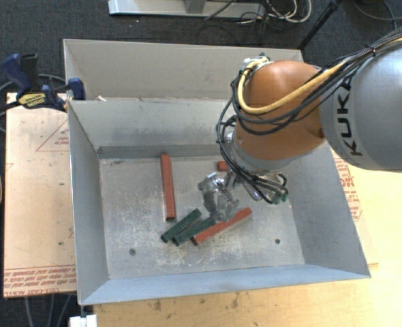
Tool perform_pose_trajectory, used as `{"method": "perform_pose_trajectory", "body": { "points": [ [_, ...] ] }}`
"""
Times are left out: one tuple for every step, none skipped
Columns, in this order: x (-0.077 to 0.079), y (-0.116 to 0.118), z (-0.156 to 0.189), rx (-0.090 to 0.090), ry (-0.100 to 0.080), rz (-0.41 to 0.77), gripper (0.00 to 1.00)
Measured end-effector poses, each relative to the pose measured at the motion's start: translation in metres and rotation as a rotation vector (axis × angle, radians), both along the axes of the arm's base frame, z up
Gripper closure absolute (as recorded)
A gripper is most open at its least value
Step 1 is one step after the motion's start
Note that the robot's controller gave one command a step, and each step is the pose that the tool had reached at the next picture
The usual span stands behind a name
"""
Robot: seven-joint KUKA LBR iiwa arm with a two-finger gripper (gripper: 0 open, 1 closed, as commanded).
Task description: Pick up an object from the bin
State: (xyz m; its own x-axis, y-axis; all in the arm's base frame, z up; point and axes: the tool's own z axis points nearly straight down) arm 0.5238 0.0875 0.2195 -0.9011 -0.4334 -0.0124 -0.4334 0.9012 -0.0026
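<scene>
From above, the silver two-finger gripper [217, 197] hangs low over a slanted red-brown rectangular bar [223, 225], which touches two dark green bars [182, 227] on the grey metal bin's [119, 264] floor. Lying flat, they probably suit a downward grasp. I cannot tell how the jaws stand.

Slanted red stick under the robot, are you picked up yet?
Not yet. Done: the end effector is low in the bin, right above the slanted red stick beside the dark green sticks. In hand: nothing is visibly gripped, and that stick lies on the bin floor. Left: grasping a stick and lifting it out.
</scene>
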Motion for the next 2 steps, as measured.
{"method": "perform_pose_trajectory", "body": {
  "points": [
    [-0.002,0.000,-0.004,-0.001,0.010,-0.001,0.00],
    [0.010,-0.014,-0.153,-0.001,0.013,0.087,0.00]
  ]
}}
